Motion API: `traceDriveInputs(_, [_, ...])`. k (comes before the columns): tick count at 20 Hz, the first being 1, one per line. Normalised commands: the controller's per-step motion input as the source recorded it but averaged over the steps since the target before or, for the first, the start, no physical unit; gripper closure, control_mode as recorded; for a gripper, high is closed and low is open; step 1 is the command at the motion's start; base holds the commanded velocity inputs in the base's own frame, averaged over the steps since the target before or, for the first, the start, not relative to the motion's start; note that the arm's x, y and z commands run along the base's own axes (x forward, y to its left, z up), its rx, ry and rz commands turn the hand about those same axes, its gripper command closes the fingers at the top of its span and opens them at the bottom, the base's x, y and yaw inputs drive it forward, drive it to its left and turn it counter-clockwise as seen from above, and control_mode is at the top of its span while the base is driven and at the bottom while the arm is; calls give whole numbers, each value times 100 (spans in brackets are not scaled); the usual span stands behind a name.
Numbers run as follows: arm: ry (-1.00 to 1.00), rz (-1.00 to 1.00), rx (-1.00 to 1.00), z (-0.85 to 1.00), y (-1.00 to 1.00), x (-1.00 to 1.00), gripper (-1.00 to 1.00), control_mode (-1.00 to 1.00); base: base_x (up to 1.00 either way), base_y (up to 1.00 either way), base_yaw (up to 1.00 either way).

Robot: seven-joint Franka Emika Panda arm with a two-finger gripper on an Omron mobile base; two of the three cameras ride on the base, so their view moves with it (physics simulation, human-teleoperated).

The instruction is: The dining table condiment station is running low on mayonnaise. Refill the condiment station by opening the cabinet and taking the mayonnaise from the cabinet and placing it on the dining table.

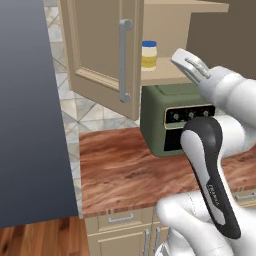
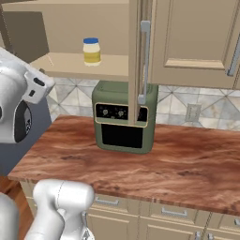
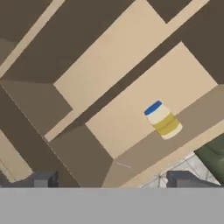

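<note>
Your hand (image 3: 111, 179) is spread wide with nothing in it, dark blocky fingertips well apart. The mayonnaise (image 1: 149, 55), a small round blue-lidded jar with a yellow label band, stands upright on the smooth tan shelf inside the open cabinet (image 1: 102, 47), above the boxy green oven (image 2: 123, 117) on the wood-grain tabletop (image 2: 140, 164).

Arm: white segments with dark joints, rising from the lower right of the left base view and the lower left of the right base view, bent upward and forward.
Wrist: raised high, hand tilted, as the rolled hand view confirms.
Pincer (image 3: 113, 180): two small dark fingertips (image 3: 43, 179) set wide apart at the bottom of the hand view; jaws spread, nothing between them.
Hand body: light grey, partly visible in the left base view, upper right.
</note>
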Motion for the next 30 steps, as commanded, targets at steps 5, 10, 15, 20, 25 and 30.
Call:
traceDriveInputs(5, [24,8,13,-14,-3,72,-100,-100,0,0,0])
traceDriveInputs(10, [16,6,3,-19,-1,58,-100,-100,0,0,0])
traceDriveInputs(15, [14,29,12,-34,13,83,-100,-100,0,0,0])
traceDriveInputs(20, [10,32,11,-32,21,76,-100,-100,0,0,0])
traceDriveInputs(25, [4,22,1,-9,93,38,-100,-100,0,0,0])
traceDriveInputs(30, [5,20,0,-1,100,10,-100,-100,0,0,0])
